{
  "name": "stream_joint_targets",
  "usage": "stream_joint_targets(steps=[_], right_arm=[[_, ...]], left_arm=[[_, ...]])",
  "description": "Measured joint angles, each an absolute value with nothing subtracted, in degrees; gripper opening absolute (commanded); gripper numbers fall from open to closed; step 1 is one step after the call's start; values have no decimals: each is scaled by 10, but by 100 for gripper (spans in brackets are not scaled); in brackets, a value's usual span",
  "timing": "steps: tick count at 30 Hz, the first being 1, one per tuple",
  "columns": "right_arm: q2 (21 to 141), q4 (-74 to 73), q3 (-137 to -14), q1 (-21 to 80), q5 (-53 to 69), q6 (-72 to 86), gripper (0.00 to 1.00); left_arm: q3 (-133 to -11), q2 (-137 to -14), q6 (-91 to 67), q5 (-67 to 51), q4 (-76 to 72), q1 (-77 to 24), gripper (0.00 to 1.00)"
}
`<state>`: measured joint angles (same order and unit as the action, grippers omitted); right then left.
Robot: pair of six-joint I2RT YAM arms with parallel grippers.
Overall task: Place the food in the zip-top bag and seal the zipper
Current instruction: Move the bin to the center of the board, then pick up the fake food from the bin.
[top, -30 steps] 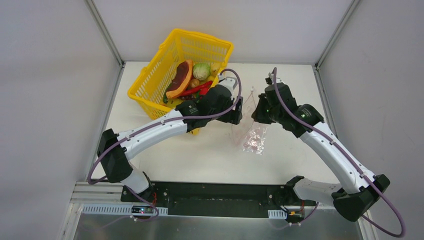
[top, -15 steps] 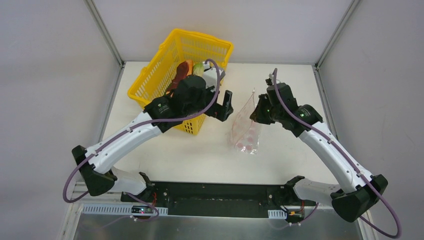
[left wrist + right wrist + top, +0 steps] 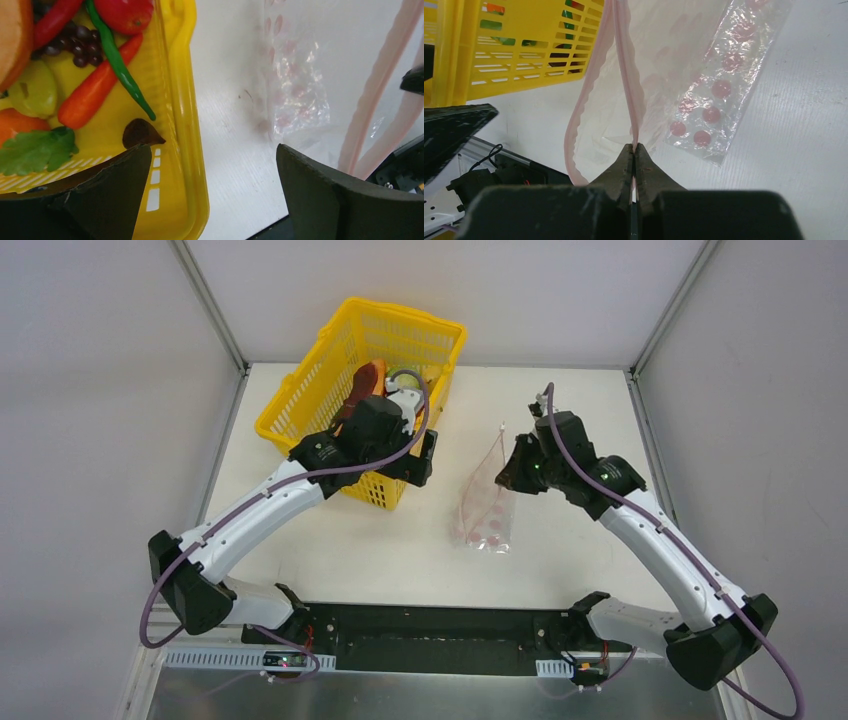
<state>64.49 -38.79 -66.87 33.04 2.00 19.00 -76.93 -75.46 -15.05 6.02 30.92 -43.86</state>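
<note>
Yellow basket rim (image 3: 186,100) lies under gaping left fingers (image 3: 100,200); right fingers (image 3: 620,172) pinch the zipper (image 3: 624,75).

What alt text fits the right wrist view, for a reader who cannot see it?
The right hand is shut on one pink zipper strip of the clear, pink-dotted zip-top bag; the other strip bows away to the left, leaving the mouth parted. The bag's far end lies on the white table, with a yellow basket at upper left.
</note>
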Motion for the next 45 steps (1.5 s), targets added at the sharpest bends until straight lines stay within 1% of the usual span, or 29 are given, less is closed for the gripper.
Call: stream_joint_targets(steps=[4, 8, 12, 14, 18, 20, 22, 25, 27, 30, 32, 34, 38, 41, 45], right_arm=[[632, -389, -663, 330, 20, 190, 0], [608, -394, -655, 329, 15, 190, 0], [587, -409, -648, 328, -12, 190, 1], [577, -418, -645, 327, -29, 189, 1], [564, -433, -642, 325, -54, 188, 1], [560, -437, -642, 324, -59, 187, 1], [560, -440, -642, 324, -62, 186, 1], [560, -441, -642, 323, -65, 185, 1], [560, -441, -642, 323, -67, 185, 2], [559, -441, -642, 323, -67, 185, 2], [557, -441, -641, 323, -66, 185, 2], [556, -441, -640, 323, -66, 185, 2], [555, -441, -639, 323, -61, 186, 2], [555, -441, -638, 323, -55, 186, 3], [554, -441, -632, 323, -51, 187, 3]], left_arm=[[-749, -769, -152, 26, 315, -439, 88], [-717, -739, -152, -26, 285, -441, 86], [-682, -689, -160, -45, 291, -460, 86], [-667, -665, -173, -46, 301, -482, 88], [-659, -638, -195, -38, 333, -511, 96], [-670, -632, -197, -9, 361, -514, 99], [-696, -631, -190, 36, 388, -511, 99], [-747, -626, -167, 90, 399, -486, 99], [-783, -625, -154, 106, 398, -449, 99], [-818, -633, -149, 110, 393, -383, 99], [-817, -648, -154, 92, 384, -330, 99], [-794, -667, -168, 60, 357, -274, 98], [-704, -718, -204, 24, 298, -207, 99], [-655, -752, -226, 20, 283, -194, 99], [-630, -775, -249, 38, 252, -194, 99]])
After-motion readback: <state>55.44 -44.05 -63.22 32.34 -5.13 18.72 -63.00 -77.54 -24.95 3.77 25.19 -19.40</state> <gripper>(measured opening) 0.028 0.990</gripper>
